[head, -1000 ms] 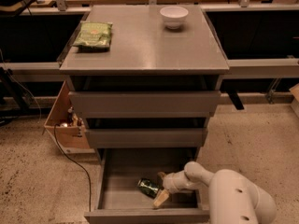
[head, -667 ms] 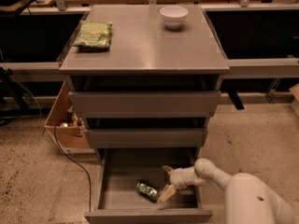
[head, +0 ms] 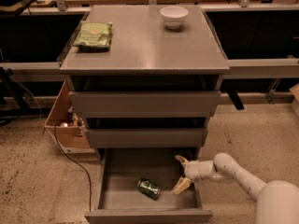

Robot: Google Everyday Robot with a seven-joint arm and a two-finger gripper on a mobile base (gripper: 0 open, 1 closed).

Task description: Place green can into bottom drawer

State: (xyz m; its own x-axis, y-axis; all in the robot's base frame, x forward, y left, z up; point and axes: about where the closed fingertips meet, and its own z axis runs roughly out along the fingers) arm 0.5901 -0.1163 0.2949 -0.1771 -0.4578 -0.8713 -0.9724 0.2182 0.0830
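Observation:
The green can [head: 149, 188] lies on its side on the floor of the open bottom drawer [head: 112, 197], near the middle front. My gripper [head: 181, 173] is open and empty, just right of the can, above the drawer's right side. Its two tan fingers [head: 181, 185] are spread apart and do not touch the can. My white arm [head: 243, 176] reaches in from the lower right.
The grey cabinet top [head: 145, 41] holds a flat green snack bag [head: 92, 34] at the left and a white bowl [head: 174, 17] at the back. The two upper drawers [head: 145, 104] are pushed in. A wooden box [head: 63, 125] and a black cable [head: 74, 164] lie left of the cabinet.
My gripper has drawn back to the right and up, away from the can. The can stays lying in the bottom drawer.

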